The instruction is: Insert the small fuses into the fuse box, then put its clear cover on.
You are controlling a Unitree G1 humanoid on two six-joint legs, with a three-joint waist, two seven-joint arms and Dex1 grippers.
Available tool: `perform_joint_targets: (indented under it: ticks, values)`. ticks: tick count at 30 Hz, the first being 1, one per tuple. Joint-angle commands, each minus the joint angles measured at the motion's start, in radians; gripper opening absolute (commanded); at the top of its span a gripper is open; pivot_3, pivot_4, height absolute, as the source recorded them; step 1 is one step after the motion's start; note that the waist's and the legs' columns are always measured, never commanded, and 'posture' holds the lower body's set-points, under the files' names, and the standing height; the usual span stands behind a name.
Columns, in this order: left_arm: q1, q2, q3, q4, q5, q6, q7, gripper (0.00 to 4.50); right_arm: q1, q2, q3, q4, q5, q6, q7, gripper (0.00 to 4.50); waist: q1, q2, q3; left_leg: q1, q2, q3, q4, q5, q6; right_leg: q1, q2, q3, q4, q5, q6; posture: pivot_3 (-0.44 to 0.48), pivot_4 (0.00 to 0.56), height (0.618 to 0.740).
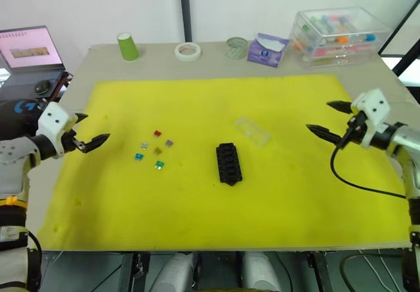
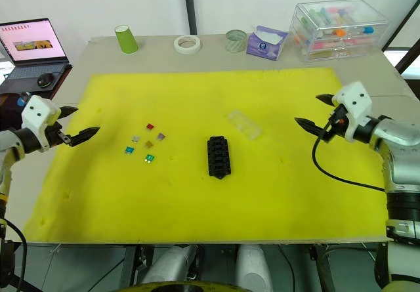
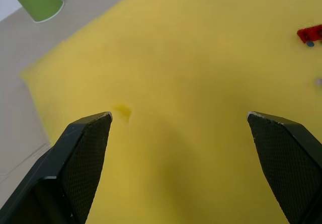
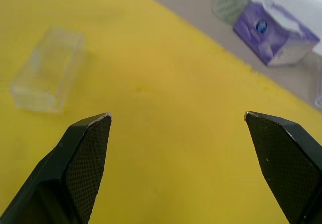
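Note:
The black fuse box (image 1: 229,163) lies in the middle of the yellow foam mat (image 1: 216,200). Several small fuses (image 1: 155,149) of different colours lie scattered to its left; the red one (image 3: 310,33) shows in the left wrist view. The clear cover (image 1: 252,130) rests on the mat just behind and right of the fuse box, also visible as the clear cover (image 4: 46,70) in the right wrist view. My left gripper (image 1: 87,130) hovers open at the mat's left side, left of the fuses. Open and empty, my right gripper (image 1: 332,118) hangs over the mat's right side.
Along the table's back stand a green cup (image 1: 128,46), a tape roll (image 1: 188,50), a round lid (image 1: 237,46), a purple tissue pack (image 1: 266,48) and a large clear storage box (image 1: 338,36). A laptop (image 1: 29,49) sits at the far left.

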Motion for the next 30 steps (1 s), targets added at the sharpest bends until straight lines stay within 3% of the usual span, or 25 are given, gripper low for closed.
perform_joint_targets:
  ticks: [1, 7, 14, 17, 22, 30]
  values:
    - [0.045, 0.065, 0.084, -0.132, -0.153, 0.229, -0.096, 4.5, -0.06, 0.022, 0.042, -0.172, 0.086, 0.081, 0.045, 4.47, -0.007, 0.0, 0.0, 0.0, 0.0, 0.0, 0.0, 0.0, 0.0, 0.0, 0.0, 0.0, 0.001, 0.0, 0.0, 0.0, 0.15, 0.74]
    - [0.071, 0.168, 0.17, -0.217, -0.352, 0.629, -0.165, 4.5, -0.184, 0.154, 0.222, -0.476, 0.238, 0.296, 0.064, 4.47, -0.022, 0.0, 0.0, -0.001, 0.001, -0.001, -0.001, 0.0, 0.0, -0.001, 0.0, 0.0, 0.001, 0.0, 0.0, 0.0, 0.15, 0.74]
    - [0.096, 0.138, 0.253, -0.286, -0.588, 1.076, -0.109, 4.5, -0.22, 0.276, 0.33, -0.568, 0.222, 0.35, -0.014, 4.47, -0.014, -0.001, 0.0, -0.001, 0.001, -0.001, 0.0, 0.0, 0.0, 0.0, 0.0, -0.001, 0.002, 0.0, 0.0, 0.0, 0.15, 0.74]
    - [-0.048, 0.132, 0.154, -0.136, -0.614, 1.433, -0.026, 4.5, -0.19, 0.258, 0.353, -0.553, 0.187, 0.31, 0.019, 4.47, -0.01, -0.002, -0.001, 0.0, 0.0, -0.002, 0.0, 0.0, 0.0, -0.001, 0.002, -0.001, 0.003, 0.0, 0.0, 0.0, 0.15, 0.74]
    - [-0.117, 0.126, 0.045, 0.01, -0.679, 1.477, -0.014, 4.5, -0.183, 0.264, 0.33, -0.554, 0.206, 0.33, 0.006, 4.47, -0.024, -0.002, -0.001, 0.0, 0.0, -0.002, 0.0, 0.0, 0.0, -0.002, 0.003, -0.001, 0.004, 0.0, 0.0, 0.0, 0.15, 0.74]
    - [-0.173, 0.067, 0.004, 0.038, -0.603, 1.445, -0.001, 4.5, -0.158, 0.242, 0.314, -0.582, 0.201, 0.345, -0.002, 4.47, -0.022, -0.002, -0.001, 0.0, 0.001, -0.001, 0.0, 0.0, 0.0, -0.004, 0.003, 0.0, 0.004, 0.0, -0.001, 0.0, 0.15, 0.74]
